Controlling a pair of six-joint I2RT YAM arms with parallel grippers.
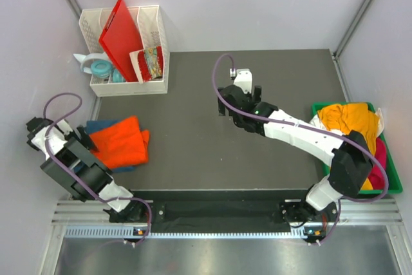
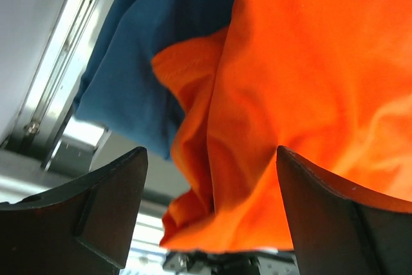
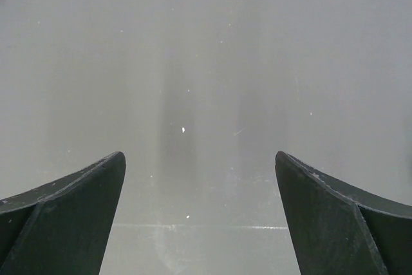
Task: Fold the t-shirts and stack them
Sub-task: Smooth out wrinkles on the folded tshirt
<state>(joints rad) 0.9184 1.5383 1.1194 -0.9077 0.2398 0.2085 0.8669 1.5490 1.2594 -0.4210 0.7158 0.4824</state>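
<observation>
Left wrist | orange t-shirt [image 2: 309,94]: soft, creased folds | teal t-shirt [image 2: 129,62]: smooth

The top camera looks down from above the near edge over the whole table [image 1: 193,94]. The left wrist camera sits close to the orange t-shirt [image 2: 309,94], shared with that view; the right apparently faces plain table.

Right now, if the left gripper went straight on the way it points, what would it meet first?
Most likely the orange t-shirt, bunched just ahead of the open left gripper, atop the teal-blue t-shirt; depth is unclear.
</observation>
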